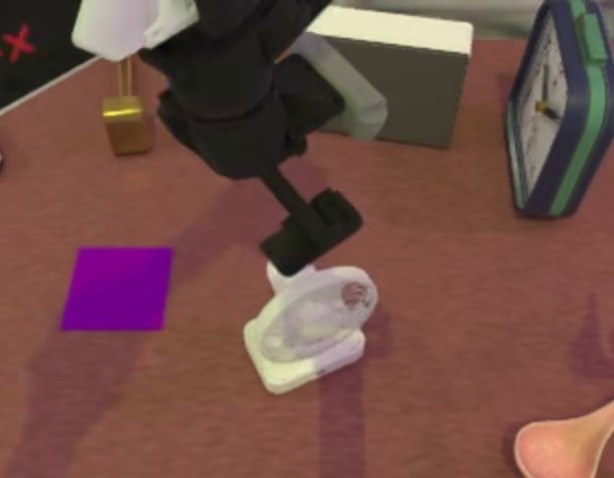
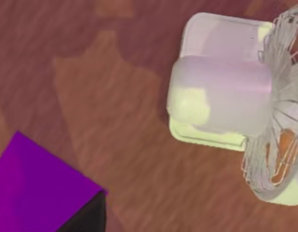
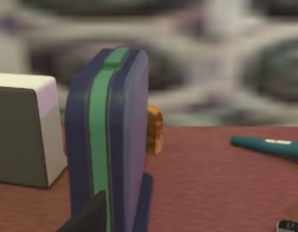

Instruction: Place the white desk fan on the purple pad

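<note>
The white desk fan [image 1: 311, 329] stands upright on the brown table near the middle, its round cage facing the front right. In the left wrist view the desk fan [image 2: 226, 96] shows its motor housing and base from above. The purple pad [image 1: 117, 289] lies flat to the fan's left, bare; a corner of the pad [image 2: 33, 188] also shows in the left wrist view. My left gripper [image 1: 311, 237] hangs open just above the fan's back, holding nothing; one dark finger [image 2: 88, 217] shows. My right arm is out of the top view, open, one finger [image 3: 88, 215] showing.
A grey box with a white top [image 1: 401, 85] stands at the back. A blue and green clock [image 1: 555, 110] stands at the back right. A gold object [image 1: 125, 121] sits at the back left and a pink spoon [image 1: 570, 443] at the front right.
</note>
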Controlling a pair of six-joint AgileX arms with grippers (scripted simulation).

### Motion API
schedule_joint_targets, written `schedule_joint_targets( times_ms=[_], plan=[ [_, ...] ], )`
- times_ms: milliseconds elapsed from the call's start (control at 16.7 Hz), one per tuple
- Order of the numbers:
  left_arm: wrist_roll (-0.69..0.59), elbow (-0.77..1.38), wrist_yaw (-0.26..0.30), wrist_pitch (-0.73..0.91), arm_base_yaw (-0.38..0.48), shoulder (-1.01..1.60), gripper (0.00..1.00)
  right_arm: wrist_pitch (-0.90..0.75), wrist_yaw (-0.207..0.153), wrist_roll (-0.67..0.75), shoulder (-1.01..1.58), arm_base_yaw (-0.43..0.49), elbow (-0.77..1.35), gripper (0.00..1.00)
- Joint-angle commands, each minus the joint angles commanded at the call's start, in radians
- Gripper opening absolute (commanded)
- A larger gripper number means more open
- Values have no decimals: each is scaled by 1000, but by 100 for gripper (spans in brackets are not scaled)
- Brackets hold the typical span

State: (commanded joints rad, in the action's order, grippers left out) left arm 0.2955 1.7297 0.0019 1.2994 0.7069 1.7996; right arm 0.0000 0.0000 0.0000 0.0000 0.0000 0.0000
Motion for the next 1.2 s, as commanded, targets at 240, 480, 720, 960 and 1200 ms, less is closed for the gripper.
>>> schedule_joint_targets(
  times_ms=[240, 480, 720, 960, 1200],
  plan=[
    [30, 162, 1, 148, 73, 182, 100, 0, 0, 0, 0, 0, 0, 100],
    [35, 189, 1, 177, 87, 214, 100, 0, 0, 0, 0, 0, 0, 100],
    [35, 183, 1, 171, 83, 212, 100, 0, 0, 0, 0, 0, 0, 100],
    [37, 73, 1, 69, 84, 206, 100, 0, 0, 0, 0, 0, 0, 100],
    [37, -22, 1, -24, 85, 205, 100, 0, 0, 0, 0, 0, 0, 100]
  ],
)
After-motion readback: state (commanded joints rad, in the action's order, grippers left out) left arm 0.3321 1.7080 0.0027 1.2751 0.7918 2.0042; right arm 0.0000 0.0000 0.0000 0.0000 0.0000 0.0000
